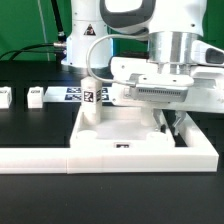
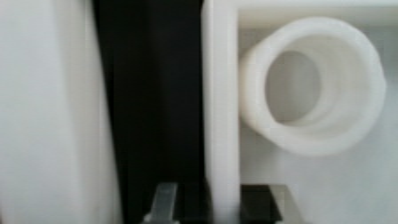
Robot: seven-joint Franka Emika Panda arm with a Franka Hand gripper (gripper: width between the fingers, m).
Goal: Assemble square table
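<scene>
1. Closest to the exterior camera lies the long white L-shaped rail (image 1: 40, 157), running across the black table (image 1: 30, 125) and turning up along the exterior view's right.
2. Tucked into the rail's corner sits the square tabletop (image 1: 88, 126), rim upward.
3. The gripper (image 1: 165, 122) reaches down over the tabletop's side on the exterior view's right.
4. In the wrist view its fingers (image 2: 166, 202) are pinched narrow onto the thin raised rim (image 2: 222, 110), one finger on each face.
5. Just beside that rim, a round white socket ring (image 2: 313, 86) rises from the tray floor.
6. An upright leg (image 1: 90, 95) stands at the tabletop's far corner; whether inside the tray or behind it, I cannot tell.
7. Two more legs (image 1: 35, 96) lie well apart, at the exterior view's left.
8. The marker board (image 1: 70, 93) lies flat between them and the upright leg.
</scene>
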